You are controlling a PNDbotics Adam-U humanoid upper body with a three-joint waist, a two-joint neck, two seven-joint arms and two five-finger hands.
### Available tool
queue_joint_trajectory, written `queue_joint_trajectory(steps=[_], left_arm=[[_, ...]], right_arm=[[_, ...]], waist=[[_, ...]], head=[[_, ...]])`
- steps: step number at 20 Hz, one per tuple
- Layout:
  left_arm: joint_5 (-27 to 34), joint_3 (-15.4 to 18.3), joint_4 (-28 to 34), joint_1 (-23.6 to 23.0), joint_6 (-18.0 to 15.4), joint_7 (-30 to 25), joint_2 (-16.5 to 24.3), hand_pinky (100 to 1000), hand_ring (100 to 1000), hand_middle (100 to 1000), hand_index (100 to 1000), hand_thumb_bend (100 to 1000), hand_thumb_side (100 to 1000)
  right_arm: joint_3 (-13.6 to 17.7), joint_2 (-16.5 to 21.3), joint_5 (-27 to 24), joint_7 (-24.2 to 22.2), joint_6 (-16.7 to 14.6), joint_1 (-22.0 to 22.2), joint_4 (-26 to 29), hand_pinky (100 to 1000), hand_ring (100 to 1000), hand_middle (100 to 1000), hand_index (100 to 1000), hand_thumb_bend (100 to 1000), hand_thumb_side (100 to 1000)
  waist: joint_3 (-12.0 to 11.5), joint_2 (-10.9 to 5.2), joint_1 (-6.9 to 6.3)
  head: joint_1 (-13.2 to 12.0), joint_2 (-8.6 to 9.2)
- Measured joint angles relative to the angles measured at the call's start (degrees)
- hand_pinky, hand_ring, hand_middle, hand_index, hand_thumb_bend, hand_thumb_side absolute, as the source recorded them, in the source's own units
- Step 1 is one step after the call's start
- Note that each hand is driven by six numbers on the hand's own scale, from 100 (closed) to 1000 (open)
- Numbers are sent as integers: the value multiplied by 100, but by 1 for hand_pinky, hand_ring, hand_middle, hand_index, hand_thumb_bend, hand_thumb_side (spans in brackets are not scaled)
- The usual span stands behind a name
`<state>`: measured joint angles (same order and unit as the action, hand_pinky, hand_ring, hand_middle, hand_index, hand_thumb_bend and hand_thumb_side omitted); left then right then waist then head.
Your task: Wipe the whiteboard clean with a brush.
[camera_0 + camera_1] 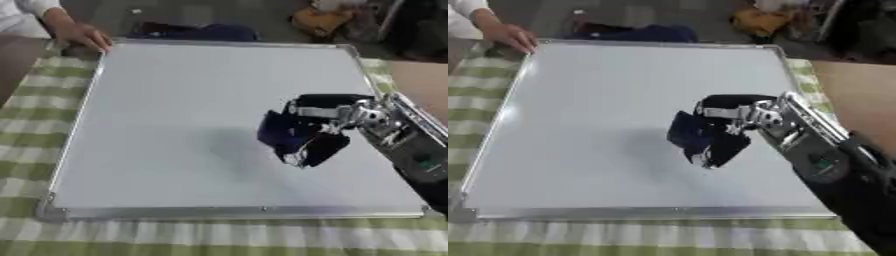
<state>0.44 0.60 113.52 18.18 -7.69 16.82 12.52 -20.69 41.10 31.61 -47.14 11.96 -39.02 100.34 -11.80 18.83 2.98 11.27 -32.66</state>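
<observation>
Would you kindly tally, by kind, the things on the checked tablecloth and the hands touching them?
Whiteboard: 1
Dark blue brush, held by the right hand: 1
Robot right hand: 1
Person's hand, resting at the board's far left corner: 1
Total: 4

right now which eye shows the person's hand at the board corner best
The left eye view: the person's hand sits whole on the whiteboard corner. The right eye view shows it too, nearer the picture's edge.
</observation>
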Motion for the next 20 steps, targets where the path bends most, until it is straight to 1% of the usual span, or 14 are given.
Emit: queue_joint_trajectory(steps=[2,6,11,12,14,17,18,19,20], left_arm=[[1,0,0,1,-1,-1,0,646,799,776,812,202,1000],[2,-1,0,4,0,-4,0,645,799,776,812,203,1000],[3,-3,0,8,6,-12,0,645,799,776,812,202,1000],[3,-3,0,8,8,-14,-1,645,799,776,812,202,1000],[4,-4,0,8,10,-17,-1,645,799,776,812,201,1000],[5,-11,0,8,10,-19,-1,645,800,776,812,200,1000],[5,-19,0,8,11,-20,-1,644,800,776,812,200,1000],[5,-25,0,8,10,-21,-2,644,800,776,812,200,1000],[5,-32,0,8,10,-22,-2,644,800,776,812,200,1000]], right_arm=[[-80,-66,150,-40,-249,-62,-121,563,640,361,198,100,224],[-182,-166,355,-123,-688,-198,-342,568,650,372,201,100,233],[-300,-290,592,-221,-1013,-343,-595,578,663,392,211,100,236],[-323,-319,632,-237,-1065,-359,-639,580,666,403,215,100,252],[-362,-366,702,-251,-1145,-390,-710,589,682,460,231,100,301],[-415,-432,847,-230,-1219,-425,-782,603,709,553,251,100,401],[-428,-456,890,-227,-1241,-434,-803,610,720,591,257,100,447],[-447,-470,920,-230,-1256,-434,-823,615,728,615,260,100,507],[-451,-482,940,-236,-1273,-435,-842,623,741,664,255,100,579]], waist=[[-14,20,0],[-25,44,11],[-51,62,18],[-57,64,17],[-60,68,16],[-60,86,15],[-60,90,15],[-60,92,15],[-60,92,14]], head=[[5,-3],[26,-4],[49,-4],[51,-4],[53,-4],[61,-4],[66,-4],[70,-3],[73,-3]])
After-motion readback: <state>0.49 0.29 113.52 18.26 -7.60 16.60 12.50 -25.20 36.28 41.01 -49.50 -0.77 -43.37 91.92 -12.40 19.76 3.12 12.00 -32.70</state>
